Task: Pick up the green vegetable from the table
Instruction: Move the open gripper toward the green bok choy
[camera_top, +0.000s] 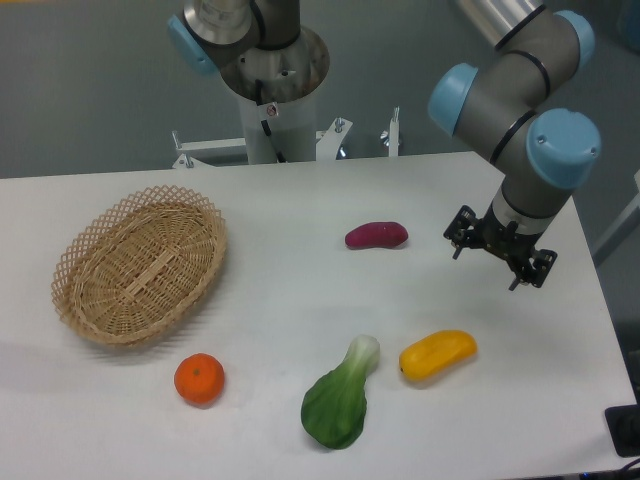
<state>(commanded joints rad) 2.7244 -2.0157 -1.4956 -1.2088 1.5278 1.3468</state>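
Note:
The green vegetable (338, 400) lies on the white table (300, 300) near the front edge, its dark leafy end toward me and its pale stem pointing up and right. My gripper (500, 256) hangs at the right side of the table, well up and to the right of the vegetable and apart from it. Its black mounting shows under the grey wrist, and the fingers are open and plain to see. Nothing is visibly held.
A yellow oblong vegetable (438, 356) lies just right of the green one's stem. A purple piece (377, 235) sits mid-table. An orange (199, 379) rests front left, below a woven basket (140, 265). The robot base (272, 90) stands at the back edge.

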